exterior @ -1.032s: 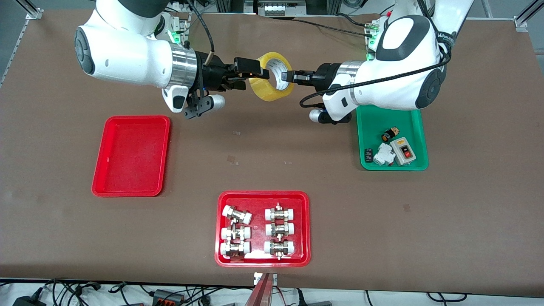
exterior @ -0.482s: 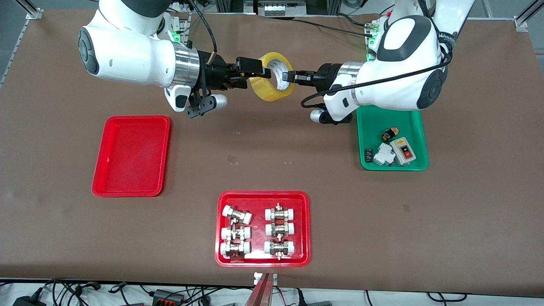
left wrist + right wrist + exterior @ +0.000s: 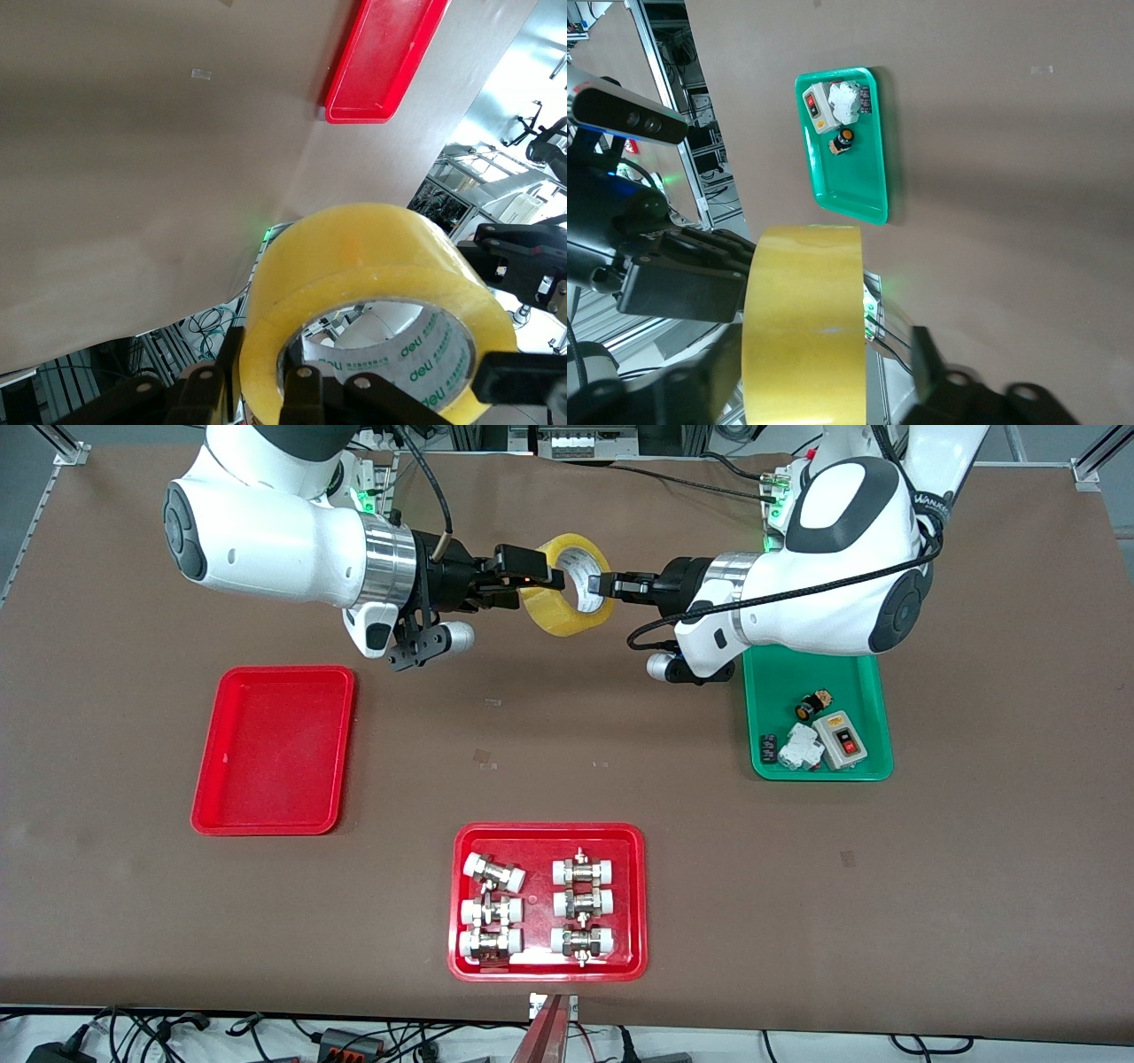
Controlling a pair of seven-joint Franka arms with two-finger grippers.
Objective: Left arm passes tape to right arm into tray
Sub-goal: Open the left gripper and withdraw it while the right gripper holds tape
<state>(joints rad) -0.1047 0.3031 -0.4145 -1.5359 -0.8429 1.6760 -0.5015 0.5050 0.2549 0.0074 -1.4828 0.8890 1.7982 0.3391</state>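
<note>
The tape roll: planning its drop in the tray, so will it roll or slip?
The tape is round, so on edge it would probably roll; flat it should sit. Its glossy wall, pinched by the left gripper, may be slippery.

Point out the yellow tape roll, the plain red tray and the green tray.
translucent yellow packing tape roll (image 3: 551, 613), front view, on its yellow outer band.
plain red rectangular plastic tray (image 3: 275, 748), front view, on its bare floor.
green plastic tray (image 3: 780, 682), front view, on a bare part of its floor.
</note>
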